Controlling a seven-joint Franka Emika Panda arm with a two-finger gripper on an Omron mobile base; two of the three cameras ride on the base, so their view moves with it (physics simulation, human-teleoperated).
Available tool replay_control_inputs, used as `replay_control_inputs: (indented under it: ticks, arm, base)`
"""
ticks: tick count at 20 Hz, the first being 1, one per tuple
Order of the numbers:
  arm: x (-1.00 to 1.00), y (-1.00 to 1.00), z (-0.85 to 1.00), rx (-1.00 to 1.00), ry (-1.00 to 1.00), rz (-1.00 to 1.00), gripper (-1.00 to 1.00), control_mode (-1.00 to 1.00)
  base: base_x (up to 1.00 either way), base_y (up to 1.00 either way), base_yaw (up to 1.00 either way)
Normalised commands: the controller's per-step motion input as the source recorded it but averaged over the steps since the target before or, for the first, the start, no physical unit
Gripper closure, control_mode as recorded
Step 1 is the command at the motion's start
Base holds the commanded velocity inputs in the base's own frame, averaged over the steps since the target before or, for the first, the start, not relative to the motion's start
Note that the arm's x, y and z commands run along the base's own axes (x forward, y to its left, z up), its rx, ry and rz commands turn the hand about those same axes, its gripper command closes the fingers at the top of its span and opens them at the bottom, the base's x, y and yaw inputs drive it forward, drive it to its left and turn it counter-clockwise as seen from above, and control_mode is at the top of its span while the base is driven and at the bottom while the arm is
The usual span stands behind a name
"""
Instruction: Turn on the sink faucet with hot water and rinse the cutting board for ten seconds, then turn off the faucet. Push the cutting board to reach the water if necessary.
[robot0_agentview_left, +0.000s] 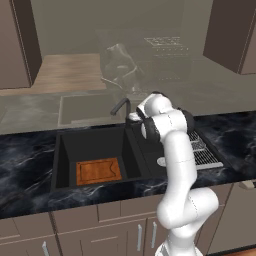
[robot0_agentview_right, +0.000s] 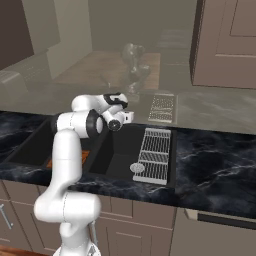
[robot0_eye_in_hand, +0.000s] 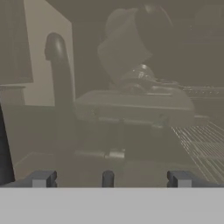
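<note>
At the sink's back rim, the hand — fingers spread, empty — lines up on the sink faucet, cutting board waiting dry below.

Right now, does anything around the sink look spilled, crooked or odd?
Nothing stands out. The board lies flat in the sink, the rack sits squarely over the other basin, and no water runs from the faucet.

Rises white from the base, upper link vertical, elbow bent at the top, forearm reaching away toward 12 o'clock. Wrist folded level, hand pointing forward, roughly horizontal. Gripper spread wide in the hand view, finger tips at 7 and 5 o'clock, well apart, the faucet's dark lever between them.
</note>
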Motion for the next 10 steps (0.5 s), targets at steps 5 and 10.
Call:
replay_control_inputs:
  ticks: [5,10]
  arm:
    - [0.12,0.00,0.00,0.00,0.00,0.00,-1.00,-1.00]
    - [0.06,0.00,0.00,0.00,0.00,0.00,-1.00,-1.00]
  base:
    - [0.00,0.00,0.00]
    - [0.00,0.00,0.00]
